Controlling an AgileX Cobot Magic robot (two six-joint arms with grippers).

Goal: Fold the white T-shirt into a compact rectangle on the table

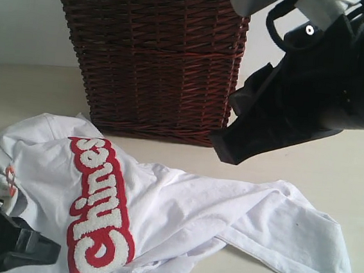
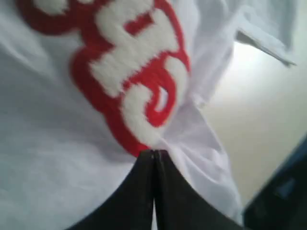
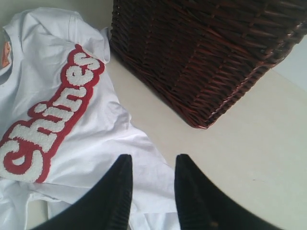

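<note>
The white T-shirt (image 1: 181,207) stretches left-to-right, neck tag (image 1: 10,181) leftmost.

Exterior cam sits low and close, facing across the table (image 1: 358,186) to the basket (image 1: 157,63) at the far side. Left wrist cam is right up against the shirt (image 2: 43,158); right wrist cam looks down from higher, sharing shirt and basket with the exterior.

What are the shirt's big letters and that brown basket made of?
The letters look like fuzzy chenille-type pile, white edged in red. The basket looks like woven wicker, dark brown, slightly glossy, strands visibly interlaced.
</note>
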